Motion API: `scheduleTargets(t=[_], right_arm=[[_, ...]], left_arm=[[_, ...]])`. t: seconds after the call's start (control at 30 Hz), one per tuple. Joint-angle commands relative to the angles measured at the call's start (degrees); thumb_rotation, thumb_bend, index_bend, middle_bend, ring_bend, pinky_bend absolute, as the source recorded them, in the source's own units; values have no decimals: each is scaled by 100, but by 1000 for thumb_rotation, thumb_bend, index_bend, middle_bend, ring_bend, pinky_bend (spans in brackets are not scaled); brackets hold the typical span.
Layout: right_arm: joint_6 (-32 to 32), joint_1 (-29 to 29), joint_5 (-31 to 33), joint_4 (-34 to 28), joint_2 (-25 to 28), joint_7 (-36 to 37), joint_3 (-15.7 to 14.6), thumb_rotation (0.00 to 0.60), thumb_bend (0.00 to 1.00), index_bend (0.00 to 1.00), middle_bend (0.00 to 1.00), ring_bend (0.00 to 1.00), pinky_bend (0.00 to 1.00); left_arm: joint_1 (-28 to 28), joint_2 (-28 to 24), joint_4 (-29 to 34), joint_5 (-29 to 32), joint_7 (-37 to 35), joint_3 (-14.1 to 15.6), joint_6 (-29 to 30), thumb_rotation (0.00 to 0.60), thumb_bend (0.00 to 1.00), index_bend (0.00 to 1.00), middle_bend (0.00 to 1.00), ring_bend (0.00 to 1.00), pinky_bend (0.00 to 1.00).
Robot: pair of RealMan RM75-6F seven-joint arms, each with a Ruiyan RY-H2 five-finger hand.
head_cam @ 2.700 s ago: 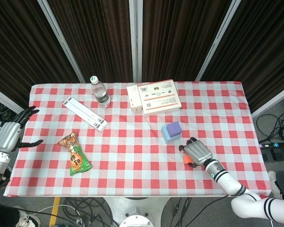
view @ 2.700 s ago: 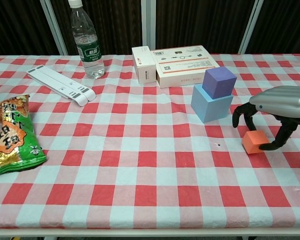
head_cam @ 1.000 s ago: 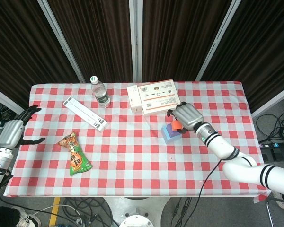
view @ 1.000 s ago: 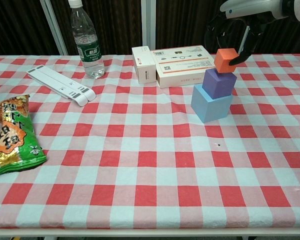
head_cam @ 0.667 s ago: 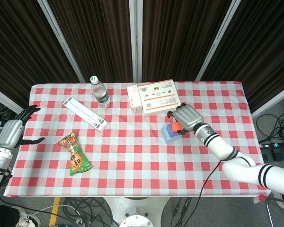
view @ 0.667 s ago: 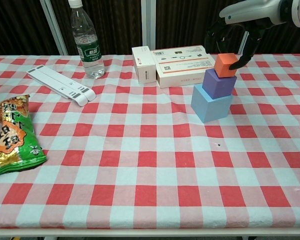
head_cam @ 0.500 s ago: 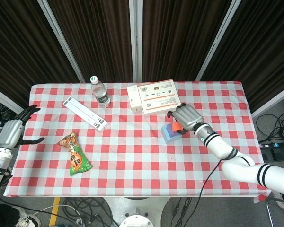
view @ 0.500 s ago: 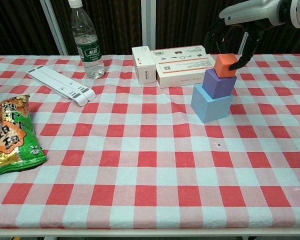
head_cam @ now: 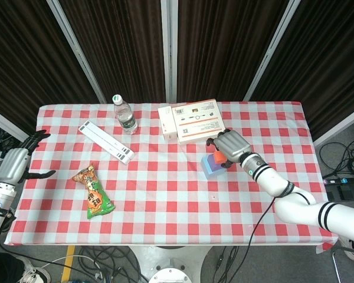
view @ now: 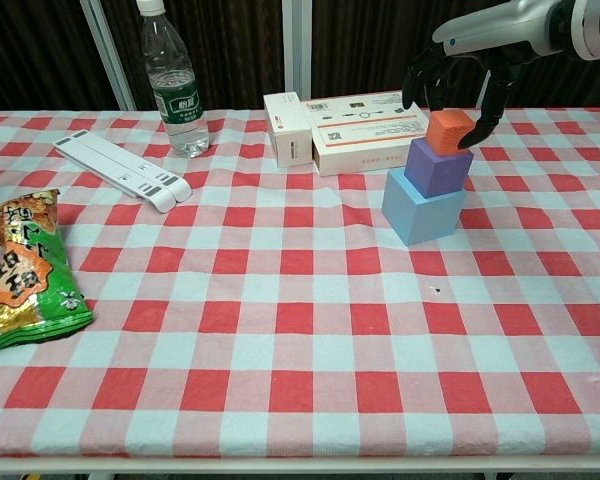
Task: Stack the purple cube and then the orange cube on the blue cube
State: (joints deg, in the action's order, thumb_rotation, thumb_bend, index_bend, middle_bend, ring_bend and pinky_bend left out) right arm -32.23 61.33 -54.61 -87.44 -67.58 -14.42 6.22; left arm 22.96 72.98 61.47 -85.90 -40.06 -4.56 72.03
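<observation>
Under right hand (view: pixel 458 72): orange cube (view: pixel 450 130), fingers straddling, atop purple cube (view: pixel 438 165).

A checked tabletop (view: pixel 280 340) holds a water bottle (view: pixel 172 85), white bar (view: pixel 120 171), snack packet (view: pixel 25 270), two boxes (view: pixel 348 128) and a blue cube (view: pixel 423 208).

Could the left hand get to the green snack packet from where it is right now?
Probably yes. The left hand hangs open off the table's left edge, and the green snack packet lies on the red checked tablecloth just inboard, with nothing between them.
</observation>
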Motion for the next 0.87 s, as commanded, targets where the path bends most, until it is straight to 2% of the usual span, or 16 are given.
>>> scheduleTargets(t=[0.03, 0.2, 0.3, 0.43, 0.53, 0.63, 0.73, 0.87], right_arm=[[-38, -19, -84, -19, 43, 90, 48, 600, 49, 224, 370, 194, 193], [-207, -100, -236, -242, 293, 235, 154, 600, 22, 197, 342, 159, 174], [-612, -318, -448, -623, 662, 301, 229, 600, 9, 192, 334, 149, 162], [-1794, -1029, -942, -1287, 1303, 200, 149, 600, 7, 172, 325, 135, 148], [-2906, -1738, -1230, -1514, 1511, 24, -11, 600, 8, 92, 263, 87, 117], [-4010, -2440, -1357, -1465, 1369, -307, -172, 600, 9, 14, 190, 34, 81], [-4722, -2926, -1330, -1314, 1069, -449, -205, 600, 37, 0, 163, 12, 65], [-4802, -3198, -1306, -1193, 920, -337, -241, 600, 59, 0, 162, 9, 64]], left_arm=[[7, 0, 0, -3, -5, -3, -2, 600, 0, 209, 195, 157, 288], [17, -17, 35, -16, 10, -15, 28, 600, 0, 208, 195, 157, 288], [17, -45, 77, -24, 57, -19, 49, 600, 0, 209, 195, 157, 288], [2, -112, 168, -23, 145, -12, 64, 600, 0, 209, 195, 157, 288], [-15, -179, 273, -23, 256, -9, 86, 600, 0, 209, 195, 157, 288], [-27, -261, 434, -38, 363, -3, 113, 600, 0, 209, 195, 157, 288], [-37, -319, 557, -63, 466, 13, 131, 600, 0, 209, 195, 157, 288], [-59, -354, 663, -66, 521, 24, 150, 600, 0, 209, 194, 156, 288]])
